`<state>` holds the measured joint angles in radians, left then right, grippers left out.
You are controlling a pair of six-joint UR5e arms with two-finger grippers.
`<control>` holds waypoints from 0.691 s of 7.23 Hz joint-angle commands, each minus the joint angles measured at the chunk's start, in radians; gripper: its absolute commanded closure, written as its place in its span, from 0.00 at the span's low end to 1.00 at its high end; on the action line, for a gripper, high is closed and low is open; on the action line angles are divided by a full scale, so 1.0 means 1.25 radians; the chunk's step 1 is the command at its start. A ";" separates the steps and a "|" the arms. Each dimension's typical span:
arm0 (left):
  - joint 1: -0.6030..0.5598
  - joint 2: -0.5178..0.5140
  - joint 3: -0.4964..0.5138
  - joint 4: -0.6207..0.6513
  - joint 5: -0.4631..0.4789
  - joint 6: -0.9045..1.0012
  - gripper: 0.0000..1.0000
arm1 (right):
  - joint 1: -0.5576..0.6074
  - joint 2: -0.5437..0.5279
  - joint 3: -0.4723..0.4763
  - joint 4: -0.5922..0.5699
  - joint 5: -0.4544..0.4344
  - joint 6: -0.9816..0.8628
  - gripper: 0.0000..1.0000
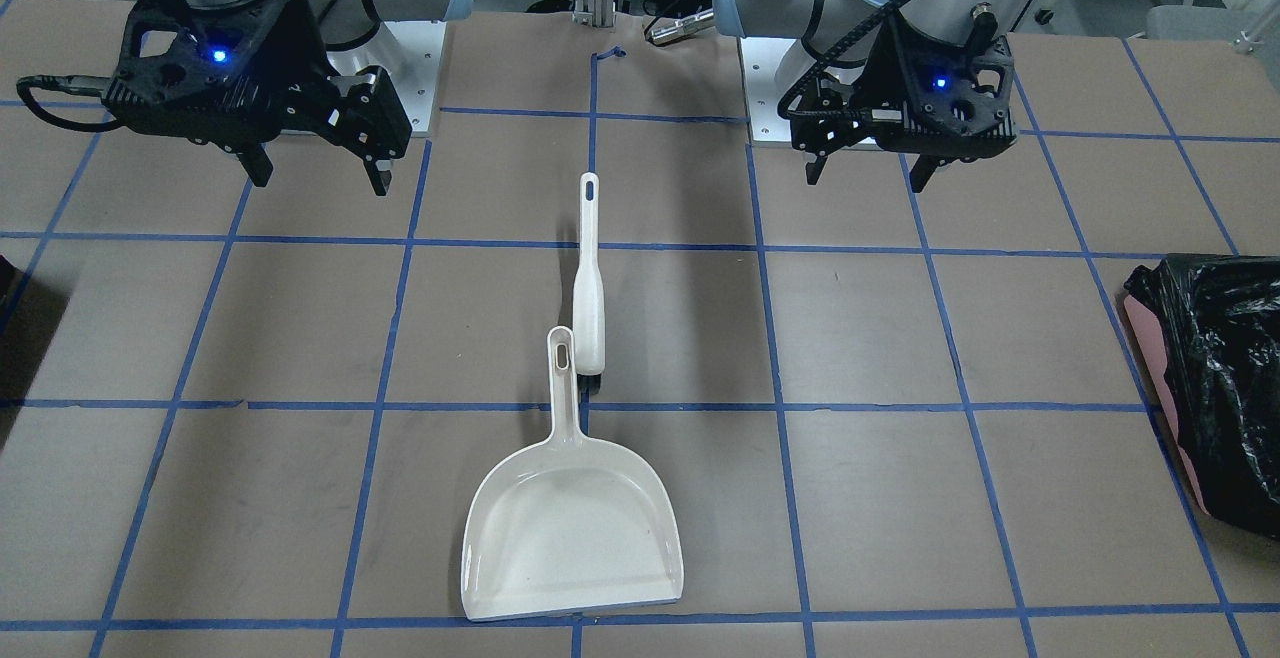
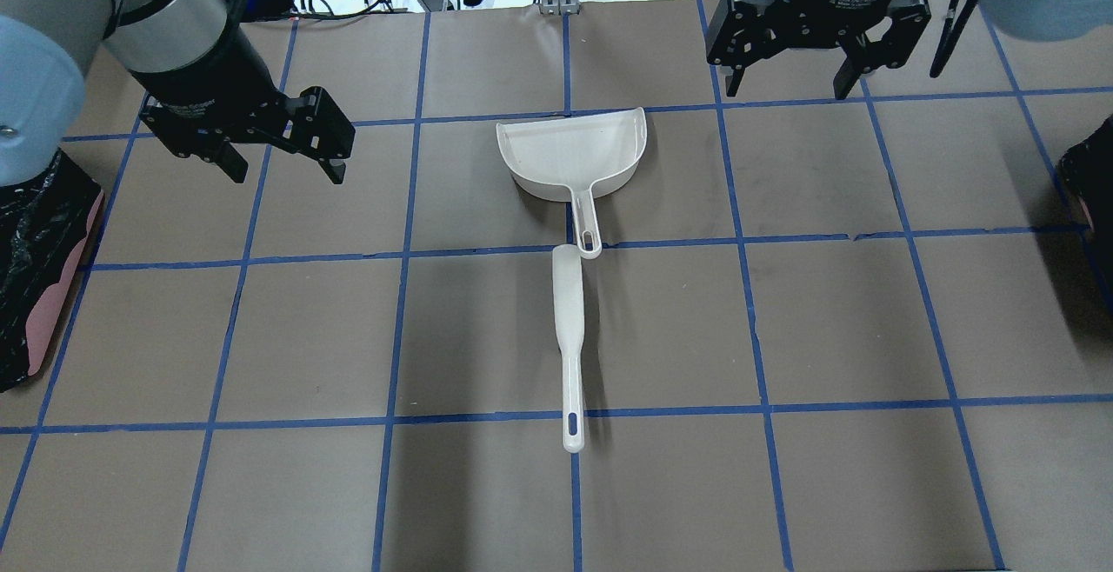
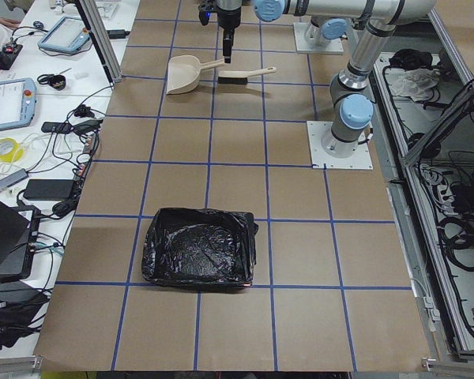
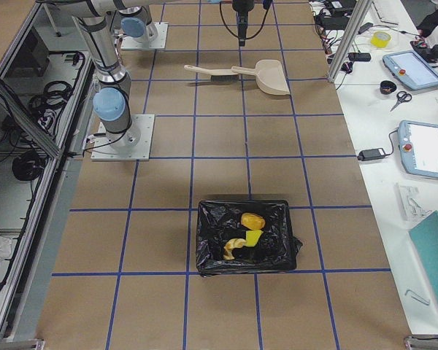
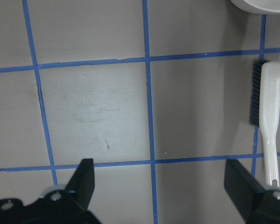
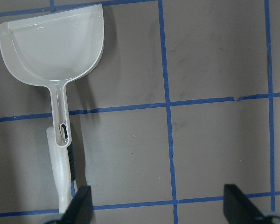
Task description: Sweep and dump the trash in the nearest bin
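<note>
Evidently the sweeping is finished, judging by how things lie on the taped brown worktop (image 2: pixel 261 337). Low in the right-side view sits the black-lined bin (image 4: pixel 204 244), with all three trash pieces inside it. At the upper left and upper right of the overhead view, the left claw (image 2: pixel 285 174) and right claw (image 2: pixel 787 89) hover released, fingers spread, holding nothing (parked clear of the tools, I judge, since no step is left). At upper centre the white dustpan (image 2: pixel 569 150) lies flat, its handle tip by the brush (image 2: pixel 569 329) laid in line below. Smallest are the bun (image 4: pixel 252 220), yellow-green block (image 4: pixel 253 238) and ring pastry (image 4: pixel 232 249).
</note>
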<state>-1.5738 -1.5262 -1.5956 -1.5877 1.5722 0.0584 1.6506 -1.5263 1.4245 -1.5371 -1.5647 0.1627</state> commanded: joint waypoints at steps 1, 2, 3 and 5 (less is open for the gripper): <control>0.000 0.000 -0.002 0.000 -0.007 -0.001 0.00 | 0.000 -0.001 0.002 0.000 0.000 0.000 0.00; 0.000 0.000 -0.002 0.000 0.002 -0.001 0.00 | 0.000 -0.001 0.003 0.000 0.000 0.000 0.00; -0.001 0.001 -0.002 0.000 0.004 -0.003 0.00 | 0.000 0.000 0.004 0.000 0.000 0.000 0.00; -0.001 0.004 -0.002 -0.001 0.004 -0.003 0.00 | 0.000 -0.001 0.003 0.000 0.000 0.000 0.00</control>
<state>-1.5751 -1.5235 -1.5984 -1.5881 1.5763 0.0554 1.6506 -1.5274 1.4284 -1.5370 -1.5646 0.1626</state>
